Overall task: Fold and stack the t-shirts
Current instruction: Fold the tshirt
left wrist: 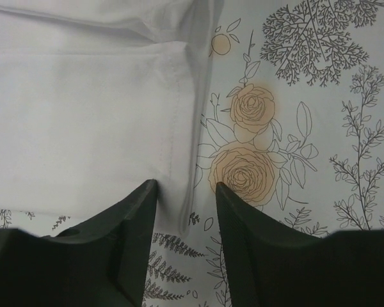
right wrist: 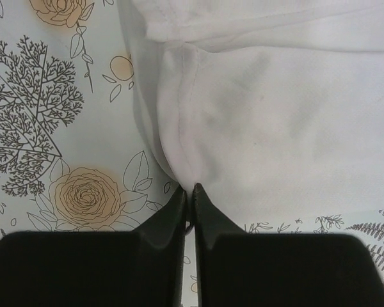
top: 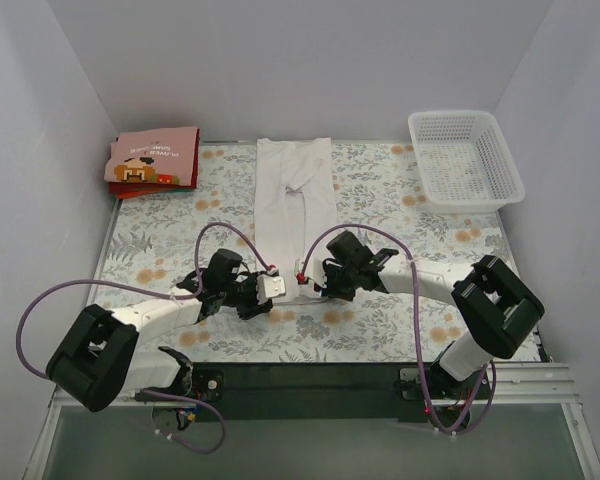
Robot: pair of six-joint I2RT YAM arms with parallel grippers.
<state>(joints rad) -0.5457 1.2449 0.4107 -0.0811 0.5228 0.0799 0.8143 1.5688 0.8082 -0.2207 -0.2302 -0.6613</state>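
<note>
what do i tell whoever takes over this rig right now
left pincer: open, fingers either side of the near left hem edge of the white t-shirt, not yet closed.
right pincer: shut on its near right corner.
The white t-shirt lies mid-table as a long narrow strip, sides already folded in. The folded pink t-shirt sits on a red t-shirt at the far left; basket far right.
To do: close the left, fold the strip end over end, stack it on the pink one.
</note>
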